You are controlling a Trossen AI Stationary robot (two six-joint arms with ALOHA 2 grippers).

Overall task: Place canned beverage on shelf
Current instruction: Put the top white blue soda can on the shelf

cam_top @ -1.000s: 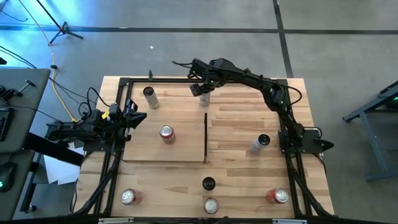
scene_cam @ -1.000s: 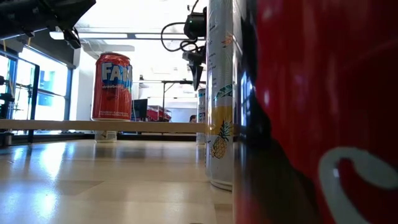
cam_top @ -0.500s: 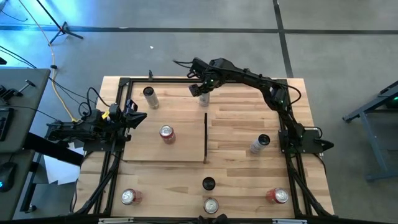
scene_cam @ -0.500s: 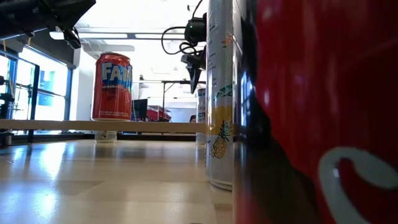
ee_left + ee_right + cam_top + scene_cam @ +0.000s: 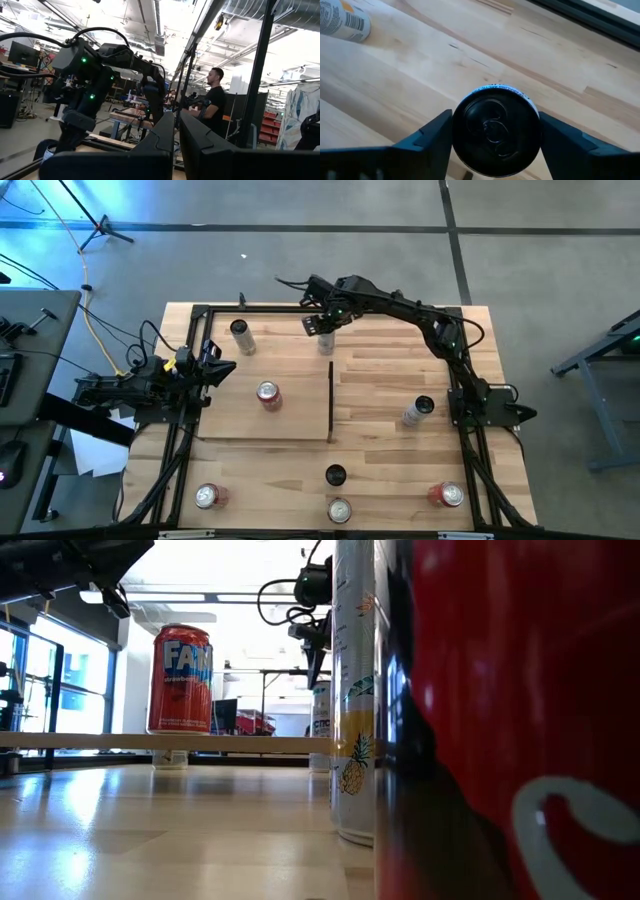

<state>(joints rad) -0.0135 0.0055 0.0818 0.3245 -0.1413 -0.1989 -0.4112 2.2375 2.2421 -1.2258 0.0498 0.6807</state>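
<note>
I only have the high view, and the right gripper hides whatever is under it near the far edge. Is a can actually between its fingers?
Observer: Yes. The right wrist view shows a black-topped can between the right gripper's fingers, which press against both its sides.
Operator: Is the can upright?
Observer: Yes, the low view shows it standing upright below that gripper. I cannot tell if it has left the table.
Operator: And the left gripper?
Observer: In its wrist view the left gripper is shut and holds nothing.

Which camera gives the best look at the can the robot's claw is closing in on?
The right wrist view: the black-topped can fills the picture between the right gripper fingers. The high view shows it small under the arm; the low view, a distant sliver; the left wrist view, only a part at the lower left edge.
</note>
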